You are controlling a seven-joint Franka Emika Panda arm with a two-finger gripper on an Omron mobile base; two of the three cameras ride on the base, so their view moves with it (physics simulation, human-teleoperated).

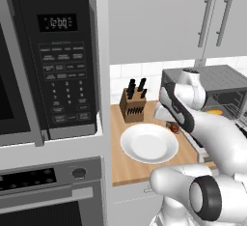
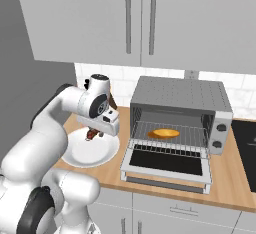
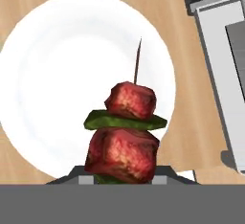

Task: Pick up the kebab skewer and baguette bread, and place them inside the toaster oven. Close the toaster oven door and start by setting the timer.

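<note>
Clearly the kebab skewer (image 3: 125, 132), two red meat chunks with a green slice between them, is pinched in the tool (image 3: 123, 177) and hangs above the white plate (image 3: 43, 94), over its right part. That plate sits on the wooden desk (image 2: 230, 188) just left of the toaster oven (image 2: 180, 98). On the oven's wire rack lies the baguette bread (image 2: 163, 133); the toaster oven door (image 2: 167, 165) is dropped open.

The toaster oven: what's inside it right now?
On the wire rack of the toaster oven lies the baguette, alone. The skewer is outside, held in the gripper above the plate. The oven's back corners are unclear.
</note>
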